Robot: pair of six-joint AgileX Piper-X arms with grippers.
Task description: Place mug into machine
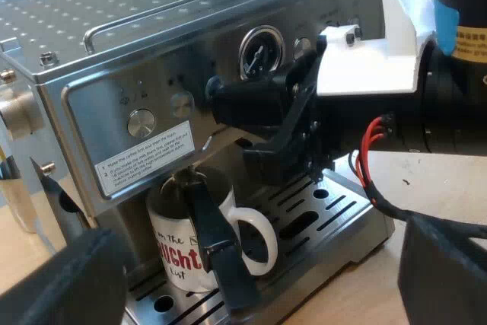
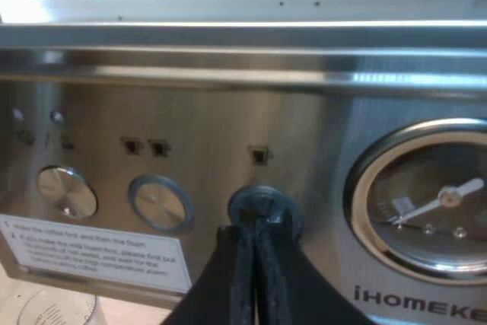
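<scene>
Standing on the espresso machine's (image 1: 91,36) drip tray (image 1: 335,222), the white mug (image 1: 171,256) sits under the brew head — its contents cannot be told, and a dark handle (image 1: 214,240) crosses its front. Before it the left gripper (image 1: 251,237) hangs with fingers wide apart, empty. Farther in, the right gripper (image 2: 256,226), fingers pressed together on nothing, touches a round button (image 2: 262,192) beside the pressure gauge (image 2: 426,195) — a measuring glass (image 2: 53,311) stands below the panel.
</scene>
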